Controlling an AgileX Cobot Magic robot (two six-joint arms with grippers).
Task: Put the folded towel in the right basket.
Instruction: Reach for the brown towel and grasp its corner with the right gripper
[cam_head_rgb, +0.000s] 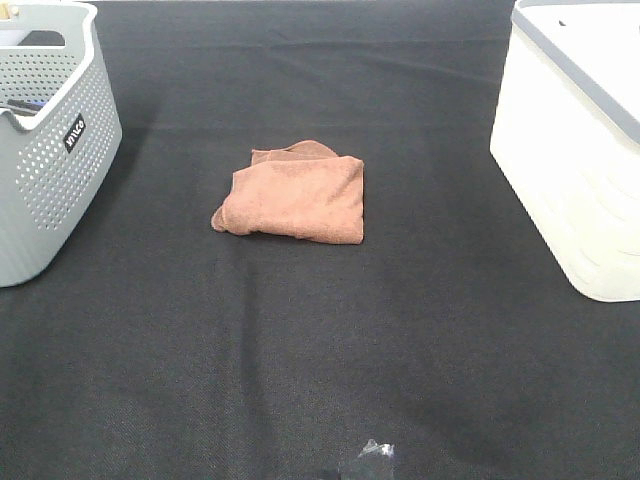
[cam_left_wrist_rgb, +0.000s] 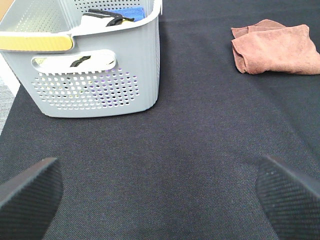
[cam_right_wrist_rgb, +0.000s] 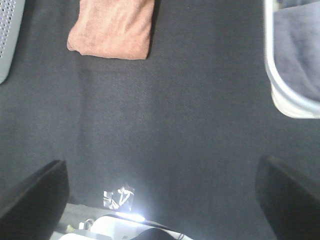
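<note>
A folded reddish-brown towel (cam_head_rgb: 293, 194) lies on the black table cloth near the middle. It also shows in the left wrist view (cam_left_wrist_rgb: 275, 48) and the right wrist view (cam_right_wrist_rgb: 113, 27). The right basket (cam_head_rgb: 580, 150) is white with a grey rim and stands at the right edge; its rim shows in the right wrist view (cam_right_wrist_rgb: 280, 75). My left gripper (cam_left_wrist_rgb: 160, 192) is open and empty, well short of the towel. My right gripper (cam_right_wrist_rgb: 160, 192) is open and empty above the near table edge. Neither arm shows in the high view.
A grey perforated basket (cam_head_rgb: 45, 140) with items inside stands at the left; it also shows in the left wrist view (cam_left_wrist_rgb: 95, 65). A small shiny scrap of tape (cam_head_rgb: 370, 458) lies at the near edge of the cloth, and shows in the right wrist view (cam_right_wrist_rgb: 119, 197).
</note>
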